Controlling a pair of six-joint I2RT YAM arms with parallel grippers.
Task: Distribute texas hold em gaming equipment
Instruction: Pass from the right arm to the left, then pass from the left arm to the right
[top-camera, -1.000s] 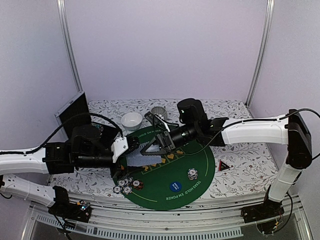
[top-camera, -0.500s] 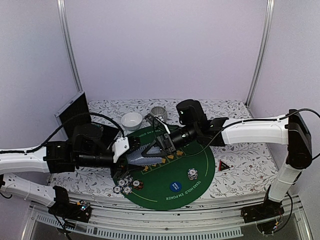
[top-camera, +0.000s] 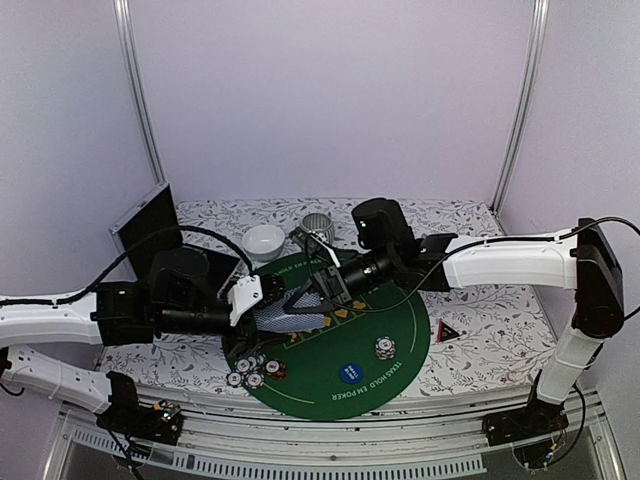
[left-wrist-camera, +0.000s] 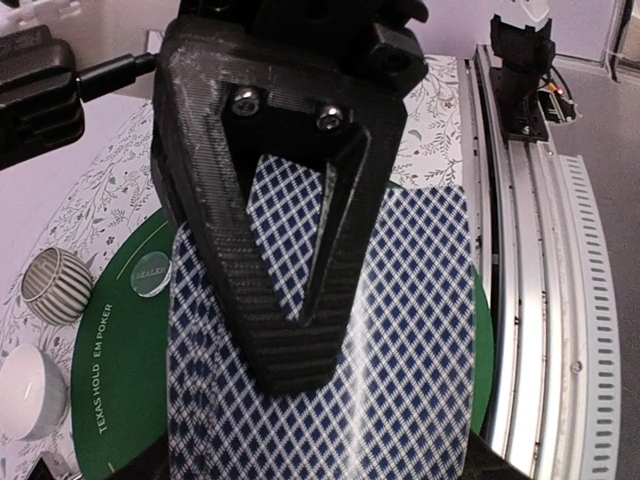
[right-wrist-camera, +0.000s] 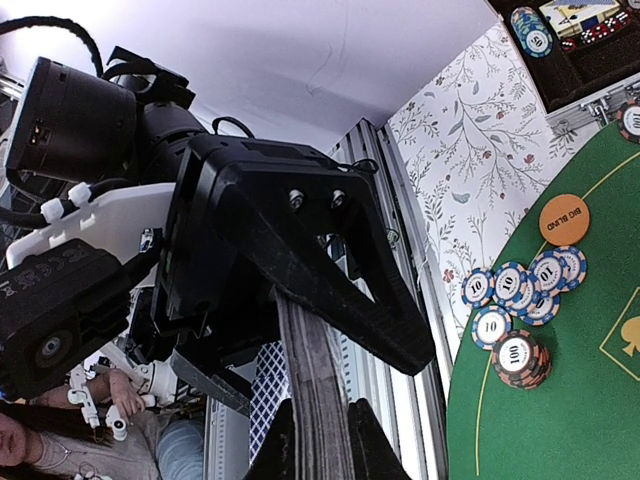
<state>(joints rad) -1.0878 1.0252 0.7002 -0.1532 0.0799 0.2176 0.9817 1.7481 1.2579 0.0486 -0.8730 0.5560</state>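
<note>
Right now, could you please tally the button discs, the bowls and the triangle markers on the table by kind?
Button discs: 3 (orange disc, blue disc, pale green disc)
Bowls: 2 (white bowl, striped grey bowl)
Red-black triangle: 1
Total: 6

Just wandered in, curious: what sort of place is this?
Probably a robotics test booth, not a casino: plain pale walls enclose a table where two robot arms handle playing cards over a green poker mat with chips.
</note>
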